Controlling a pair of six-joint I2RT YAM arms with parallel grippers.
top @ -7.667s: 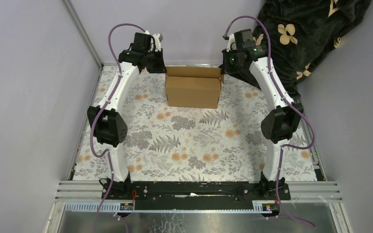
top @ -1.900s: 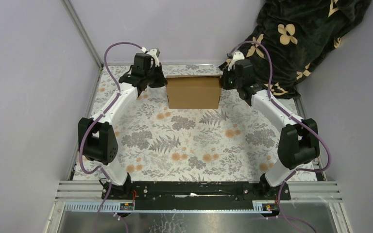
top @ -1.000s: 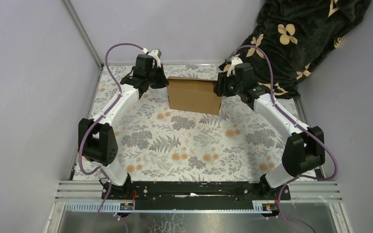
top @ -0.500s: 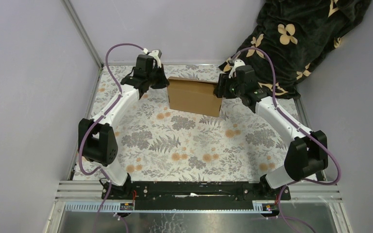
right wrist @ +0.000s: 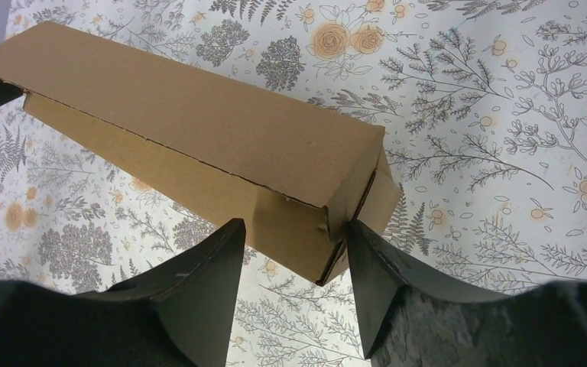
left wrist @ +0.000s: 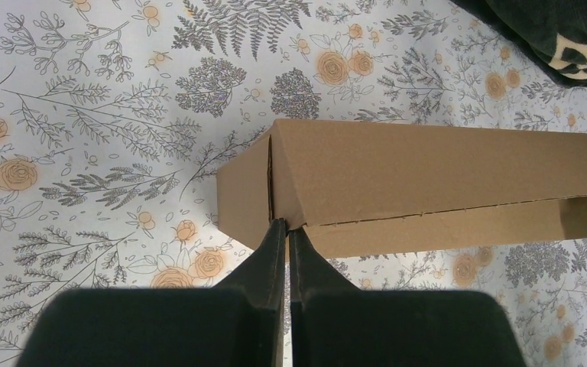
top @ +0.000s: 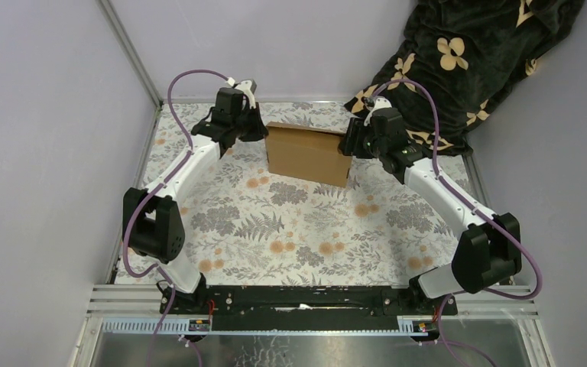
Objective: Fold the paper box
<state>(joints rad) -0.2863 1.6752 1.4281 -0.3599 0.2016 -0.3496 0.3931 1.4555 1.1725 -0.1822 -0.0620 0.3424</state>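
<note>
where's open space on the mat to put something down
The wide floral mat between the paper box and the arm bases is free. It is crowded at the far edge: left tool and right tool flank the box.

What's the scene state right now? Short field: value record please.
object: paper box, brown cardboard, partly folded, one side still open
location: far middle of the floral table cover, skewed
left gripper: shut, fingertips at the box's left end corner
right gripper: jaws straddling the box's right end corner, part open; contact unclear
background: dark floral blanket at far right corner
</note>
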